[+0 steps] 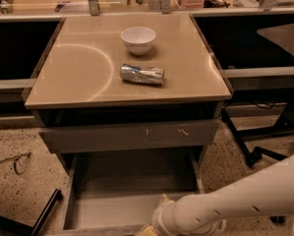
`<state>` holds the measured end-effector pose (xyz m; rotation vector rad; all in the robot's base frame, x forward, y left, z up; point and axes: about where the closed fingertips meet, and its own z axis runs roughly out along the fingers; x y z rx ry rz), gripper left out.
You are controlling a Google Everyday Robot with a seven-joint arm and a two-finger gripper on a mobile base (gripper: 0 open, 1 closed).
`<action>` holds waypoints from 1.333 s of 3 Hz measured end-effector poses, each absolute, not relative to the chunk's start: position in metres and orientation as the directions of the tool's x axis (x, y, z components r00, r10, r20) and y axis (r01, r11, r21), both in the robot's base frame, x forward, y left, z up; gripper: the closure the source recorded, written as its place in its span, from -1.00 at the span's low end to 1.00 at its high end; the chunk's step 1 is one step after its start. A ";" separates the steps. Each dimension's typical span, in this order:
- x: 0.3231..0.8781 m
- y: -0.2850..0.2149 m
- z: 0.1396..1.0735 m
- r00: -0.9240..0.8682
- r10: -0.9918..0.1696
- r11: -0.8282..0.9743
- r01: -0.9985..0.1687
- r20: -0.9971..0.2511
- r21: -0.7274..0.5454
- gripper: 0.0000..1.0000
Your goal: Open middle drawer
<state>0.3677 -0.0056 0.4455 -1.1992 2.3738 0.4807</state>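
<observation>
Tool [147, 229] sits at the bottom frame edge, mostly cut off; I cannot tell its state. Middle drawer [112, 208] stands pulled out, front rim right at the tool, plain grey box interior stretching away behind it. Above the tool: scratched grey front [132, 135], table [87, 77] carrying bowl [138, 38] and can [142, 74].

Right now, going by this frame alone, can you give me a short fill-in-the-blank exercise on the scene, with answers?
1. The drawer below the scratched front is pulled ____.
2. The can on the tabletop lies on its ____.
3. The bowl behind the can is ____ in colour.
4. The pincer is at the drawer's ____ edge.

Missing words: out; side; white; front.
</observation>
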 end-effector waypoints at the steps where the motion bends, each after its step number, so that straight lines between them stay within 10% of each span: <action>1: 0.401 -0.064 0.461 -0.585 -0.623 0.651 -0.756 -0.520 0.071 -1.00; 4: 0.382 -0.224 0.548 -0.786 -0.376 0.919 -0.384 -0.491 -0.088 -1.00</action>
